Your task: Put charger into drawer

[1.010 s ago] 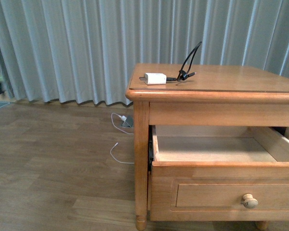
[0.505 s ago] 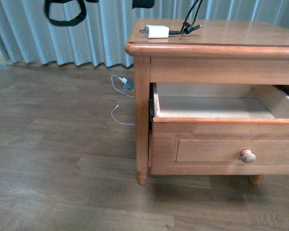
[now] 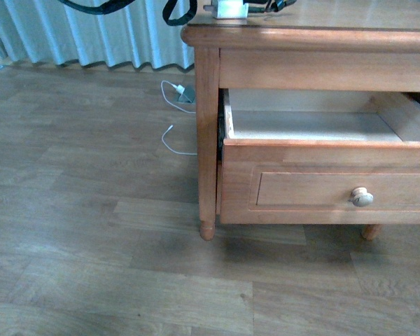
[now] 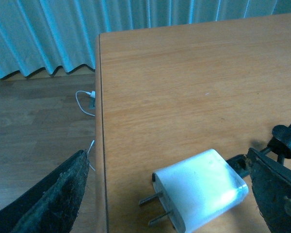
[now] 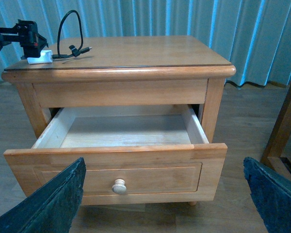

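Observation:
The white charger [image 4: 201, 194] lies on the nightstand top near its edge, prongs out, with its black cable [image 4: 286, 141] plugged in. My left gripper [image 4: 165, 155] is open just above it, one finger on each side, not touching. The front view shows the charger [image 3: 231, 8] only at the top edge. The right wrist view shows the charger [image 5: 40, 58], the looped cable [image 5: 68, 29] and my left gripper [image 5: 29, 41] over them. The drawer [image 5: 150, 177] stands pulled out, its pale inside bare. My right gripper [image 5: 165, 167] is open and empty, facing the drawer front from a distance.
A white-cabled charger [image 3: 182, 92] lies on the wood floor by the curtain, beside the nightstand; it also shows in the left wrist view [image 4: 89, 97]. The drawer's round knob [image 3: 362, 197] faces me. A dark wooden furniture leg [image 5: 283, 126] stands next to the nightstand.
The front view has tilted down, so the nightstand top now sits at the frame's upper edge. Black parts of my left arm have come in above the charger. The drawer stays open.

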### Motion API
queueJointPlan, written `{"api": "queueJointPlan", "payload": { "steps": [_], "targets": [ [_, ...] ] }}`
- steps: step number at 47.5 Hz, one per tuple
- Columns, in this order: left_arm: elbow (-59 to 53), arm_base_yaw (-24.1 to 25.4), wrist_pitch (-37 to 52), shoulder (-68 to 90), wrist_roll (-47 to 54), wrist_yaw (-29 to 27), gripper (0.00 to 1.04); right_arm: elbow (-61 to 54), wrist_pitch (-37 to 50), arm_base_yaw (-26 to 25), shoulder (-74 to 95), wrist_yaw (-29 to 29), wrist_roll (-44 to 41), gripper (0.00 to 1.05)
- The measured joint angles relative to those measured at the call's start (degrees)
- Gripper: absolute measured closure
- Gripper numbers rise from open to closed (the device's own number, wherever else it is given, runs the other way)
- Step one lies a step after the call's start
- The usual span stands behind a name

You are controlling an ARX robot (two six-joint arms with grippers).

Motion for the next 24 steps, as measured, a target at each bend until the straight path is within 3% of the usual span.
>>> {"api": "queueJointPlan", "payload": {
  "steps": [24],
  "targets": [
    [6.3, 0.1, -4.4, 5.7, 0.4, 7.5, 0.06, 0.0, 0.0, 0.0, 0.0, 0.0, 0.0, 0.08]
  ]
}}
